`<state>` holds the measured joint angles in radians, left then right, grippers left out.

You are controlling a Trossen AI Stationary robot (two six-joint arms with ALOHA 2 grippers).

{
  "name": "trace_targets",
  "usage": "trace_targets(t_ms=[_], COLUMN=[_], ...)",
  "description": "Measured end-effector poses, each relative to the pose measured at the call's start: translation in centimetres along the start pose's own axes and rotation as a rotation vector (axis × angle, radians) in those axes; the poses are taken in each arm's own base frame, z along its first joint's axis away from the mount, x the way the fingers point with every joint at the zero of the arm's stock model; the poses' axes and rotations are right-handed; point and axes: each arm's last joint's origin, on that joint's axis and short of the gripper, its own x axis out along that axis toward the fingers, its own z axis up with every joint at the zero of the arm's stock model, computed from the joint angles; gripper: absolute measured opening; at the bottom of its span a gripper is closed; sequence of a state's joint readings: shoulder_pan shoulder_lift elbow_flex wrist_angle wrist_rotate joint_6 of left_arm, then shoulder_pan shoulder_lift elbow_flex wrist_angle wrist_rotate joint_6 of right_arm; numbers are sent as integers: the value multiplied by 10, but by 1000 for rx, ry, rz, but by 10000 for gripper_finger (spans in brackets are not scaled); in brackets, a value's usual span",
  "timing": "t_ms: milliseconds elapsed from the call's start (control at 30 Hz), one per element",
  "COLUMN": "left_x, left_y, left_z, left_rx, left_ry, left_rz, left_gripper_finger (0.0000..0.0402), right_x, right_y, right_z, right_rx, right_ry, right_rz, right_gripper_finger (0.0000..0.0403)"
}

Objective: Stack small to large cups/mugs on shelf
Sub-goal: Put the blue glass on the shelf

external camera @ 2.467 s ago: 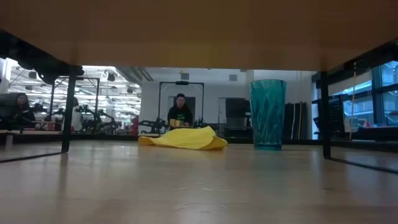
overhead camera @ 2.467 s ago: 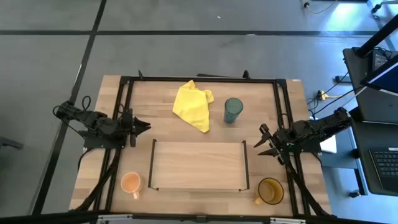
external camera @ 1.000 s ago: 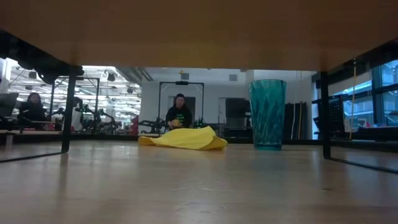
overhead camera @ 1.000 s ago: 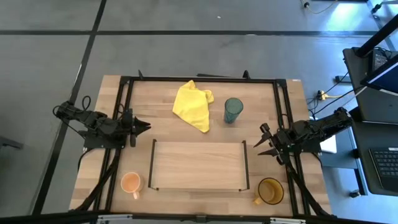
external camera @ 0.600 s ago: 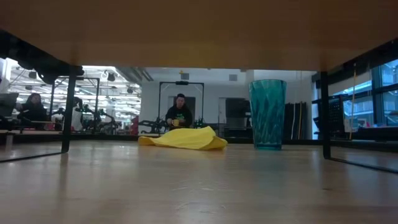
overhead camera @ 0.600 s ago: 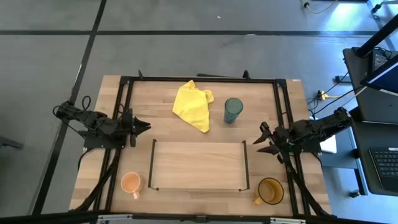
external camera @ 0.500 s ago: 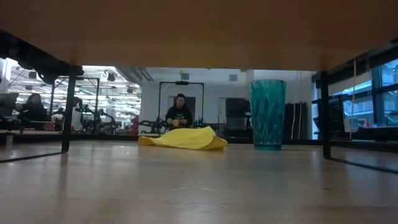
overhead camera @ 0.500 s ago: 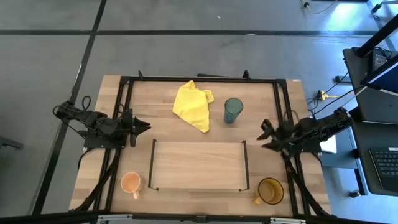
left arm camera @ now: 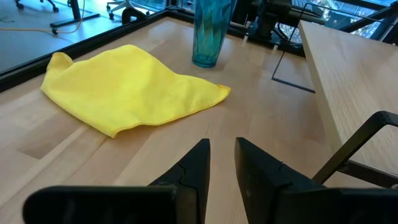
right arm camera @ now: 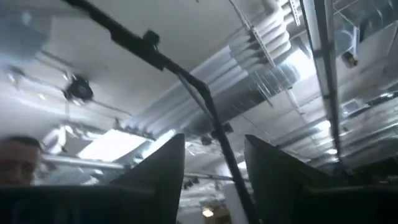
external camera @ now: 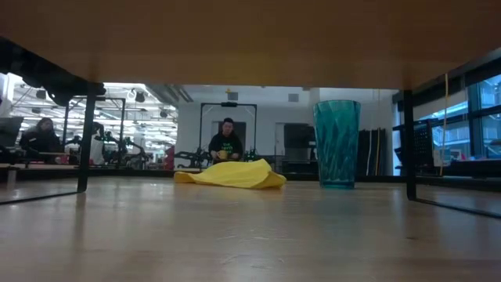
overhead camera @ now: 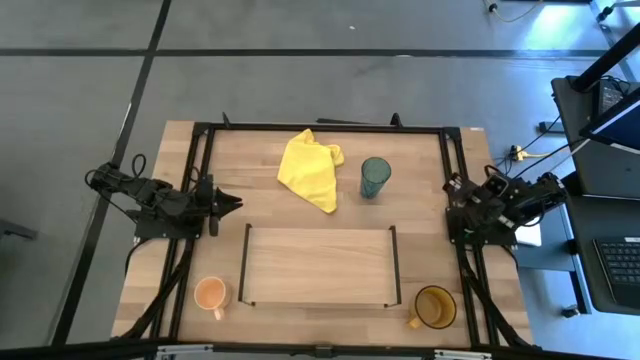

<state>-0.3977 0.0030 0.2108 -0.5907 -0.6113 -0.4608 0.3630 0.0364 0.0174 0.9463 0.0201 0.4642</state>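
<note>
Your left gripper [overhead camera: 232, 201] sits at the table's left edge, level with the gap between the yellow cloth [overhead camera: 311, 170] and the shelf [overhead camera: 318, 266]. Its fingers [left arm camera: 194, 163] stand a narrow gap apart with nothing between them; the wrist view looks past them at the cloth and the teal tumbler [left arm camera: 211, 32].

Your right gripper [overhead camera: 452, 207] is over the table's right edge, beside the black frame rail, and tilted upward (its wrist view shows ceiling ducts and lights). Its fingers [right arm camera: 163, 167] are parted, nothing held.

Task items, none on the shelf:
- Teal tumbler [overhead camera: 375, 177] stands upright on the far half of the table, just beside the cloth's right side, apart from it.
- Small pale-orange mug [overhead camera: 210, 294] stands on the table near the front left corner, just outside the shelf's left upright.
- Amber-brown mug [overhead camera: 435, 307] stands near the front right corner, just outside the shelf's right upright, handle pointing left toward the shelf.

The shelf board is bare, centred on the near half of the table. The low view shows the tumbler [external camera: 337, 143] and the cloth [external camera: 232, 175] from under the shelf board, with a person [external camera: 226, 141] far behind in the room.
</note>
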Motion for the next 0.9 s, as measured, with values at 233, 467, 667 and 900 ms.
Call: trace_targets(t_ms=[233,467,667,900], left_x=[0,0,0,0], left_y=[0,0,0,0], left_z=[0,0,0,0], left_rx=[0,0,0,0], left_ry=[0,0,0,0], left_rz=[0,0,0,0], left_gripper_finger=[69,69,69,69], right_x=[0,0,18,68], right_y=[0,-1,-8,8], right_z=[0,0,1,58], right_rx=[61,158,9,-328], right_ry=[-4,-10,181,436], right_rz=[-4,-19,-413,-1059], right_gripper_finger=[168,168,168,168])
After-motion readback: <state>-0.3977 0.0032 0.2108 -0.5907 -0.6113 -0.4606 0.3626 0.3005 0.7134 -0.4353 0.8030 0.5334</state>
